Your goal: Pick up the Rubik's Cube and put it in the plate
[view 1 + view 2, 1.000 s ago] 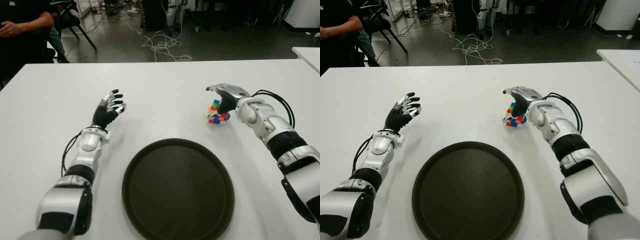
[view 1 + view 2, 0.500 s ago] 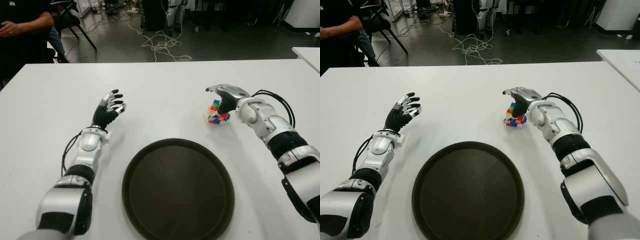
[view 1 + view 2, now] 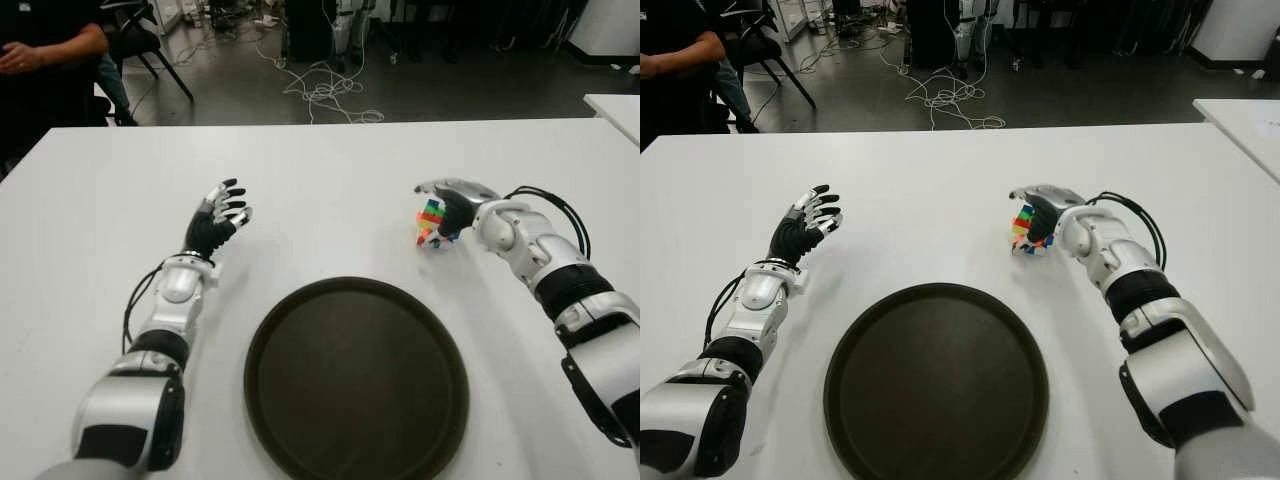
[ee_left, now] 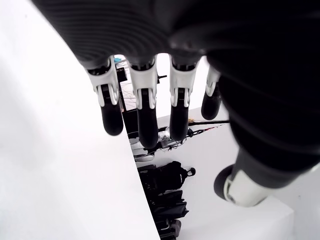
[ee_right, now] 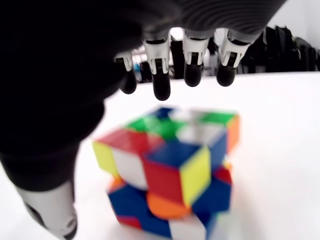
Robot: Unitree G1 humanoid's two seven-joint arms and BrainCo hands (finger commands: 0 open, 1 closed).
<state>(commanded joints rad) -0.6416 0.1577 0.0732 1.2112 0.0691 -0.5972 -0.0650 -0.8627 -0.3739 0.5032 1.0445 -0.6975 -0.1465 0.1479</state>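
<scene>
The multicoloured Rubik's Cube (image 3: 431, 221), on the white table (image 3: 330, 180) beyond the round dark plate (image 3: 356, 377), is cupped but not yet clamped by the right hand (image 3: 452, 203), whose fingers should be closed squarely on opposite faces before lifting, while the left hand (image 3: 215, 222) is held spread and empty.

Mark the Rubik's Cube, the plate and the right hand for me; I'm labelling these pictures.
Rubik's Cube (image 3: 431, 214): left eye view, on its coloured side facing the camera.
plate (image 3: 356, 375): left eye view, on the bare middle of its dark floor.
right hand (image 3: 1040, 203): right eye view, on the hand's middle beside the cube.
</scene>
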